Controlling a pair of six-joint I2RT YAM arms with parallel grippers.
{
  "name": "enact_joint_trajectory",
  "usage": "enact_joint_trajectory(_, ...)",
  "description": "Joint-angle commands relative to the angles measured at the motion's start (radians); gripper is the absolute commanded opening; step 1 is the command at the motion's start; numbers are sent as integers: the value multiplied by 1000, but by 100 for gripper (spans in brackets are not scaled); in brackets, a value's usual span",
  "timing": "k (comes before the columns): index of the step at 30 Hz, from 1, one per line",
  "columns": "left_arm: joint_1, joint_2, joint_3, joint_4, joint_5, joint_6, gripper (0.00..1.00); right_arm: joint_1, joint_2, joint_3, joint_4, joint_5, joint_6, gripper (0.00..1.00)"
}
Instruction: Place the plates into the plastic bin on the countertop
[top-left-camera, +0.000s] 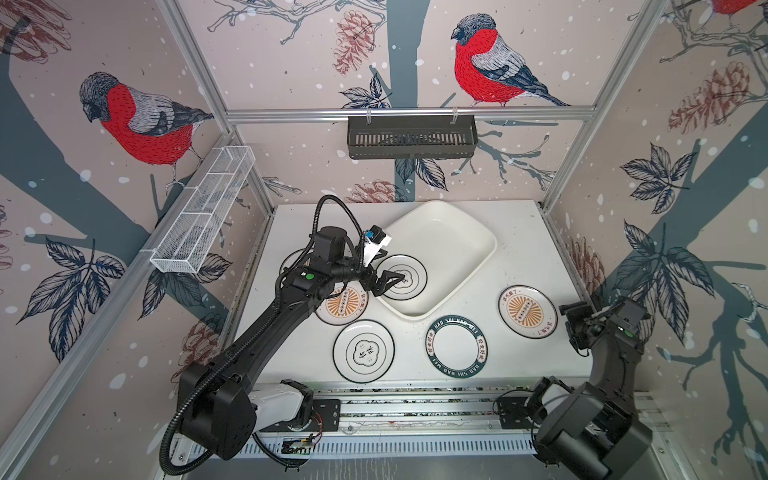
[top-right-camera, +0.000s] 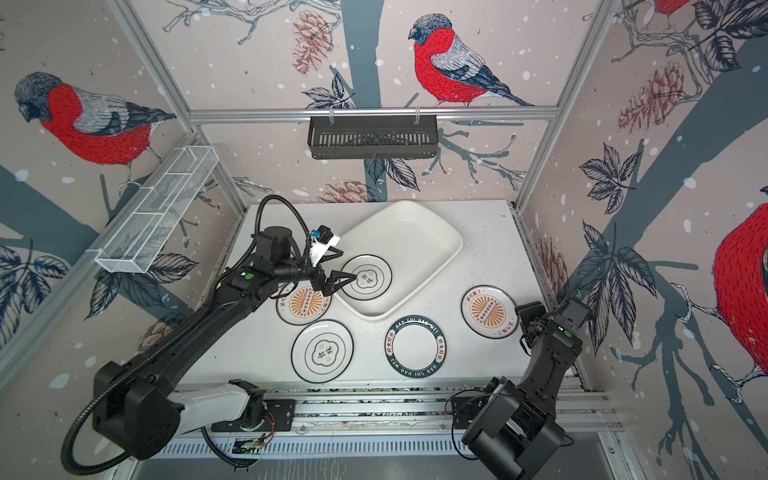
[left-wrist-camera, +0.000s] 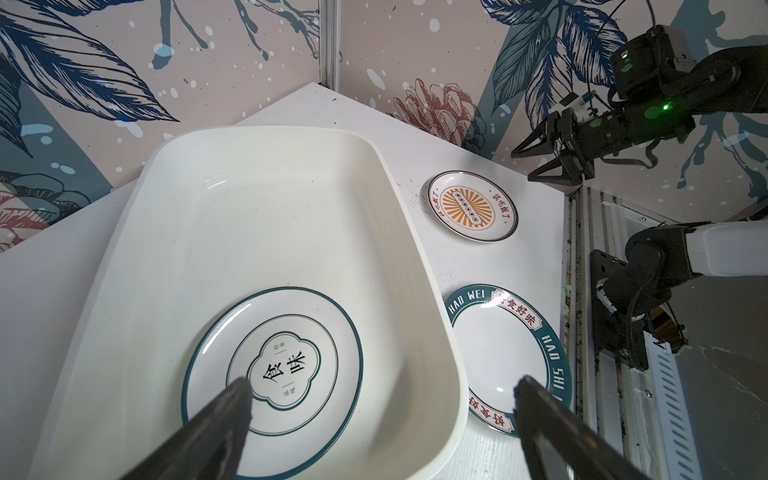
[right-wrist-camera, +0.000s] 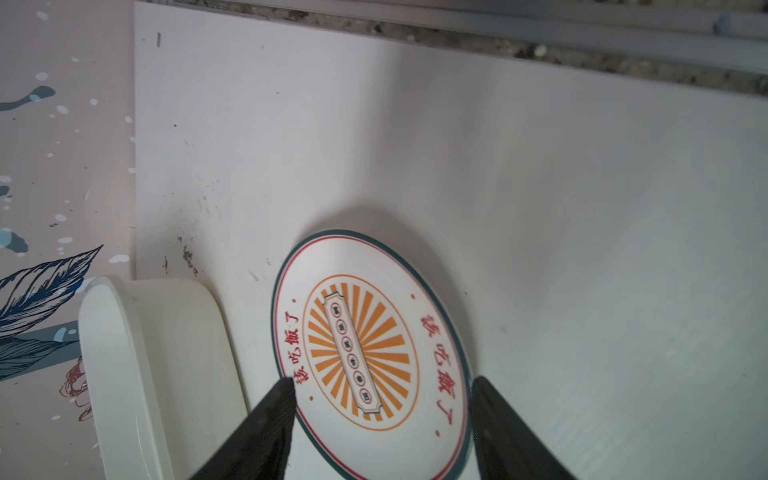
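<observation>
In both top views, a white countertop (top-left-camera: 519, 232) is seen from above, enclosed by bird-patterned walls. The plastic bin (top-left-camera: 457, 232) is set at an angle toward the back centre. One emblem plate (top-left-camera: 413, 270) lies flat in the bin's near-left corner. The left gripper (top-left-camera: 397, 281) is held high above that plate.

Four plates are laid out on the countertop outside the bin. They are a left sunburst plate (top-left-camera: 343, 308), partly covered by the left arm, a second emblem plate (top-left-camera: 363, 351), a green-lettered plate (top-left-camera: 456, 351), and a right sunburst plate (top-left-camera: 527, 311). A sliver of a further plate (top-left-camera: 291, 264) is glimpsed behind the left arm. The right gripper (top-left-camera: 575, 328) is placed just beside the right sunburst plate, at the countertop's right edge.

In the left wrist view, the left gripper's jaws are seen spread wide with nothing held. The emblem plate rests in the bin beneath them. Across the countertop, the right gripper is shown raised, its jaws parted and empty.

In the right wrist view, the right gripper's dark fingers (right-wrist-camera: 282, 399) are set apart on either side of the right sunburst plate's near edge. Contact with the plate cannot be made out. A corner of the plastic bin is seen beside that plate.
</observation>
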Motion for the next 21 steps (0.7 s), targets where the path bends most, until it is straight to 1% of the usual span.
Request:
enact_joint_trajectory(1, -1, 0, -1, 54, 31, -13, 97, -45, 17, -37, 31, -134, -51, 63)
enact_joint_trajectory(5, -1, -5, -26, 57, 23, 1, 97, -47, 22, -82, 70, -198, 8, 63)
enact_joint_trajectory(8, -1, -5, -34, 69, 11, -4, 97, -52, 31, -82, 57, -133, 7, 64)
enact_joint_trajectory(16, -1, -13, -30, 66, 13, -2, 97, -66, 5, -102, 45, -67, -14, 65)
enact_joint_trajectory(21, -1, -10, -41, 71, 11, -3, 97, -69, -89, -157, 113, -13, 50, 65)
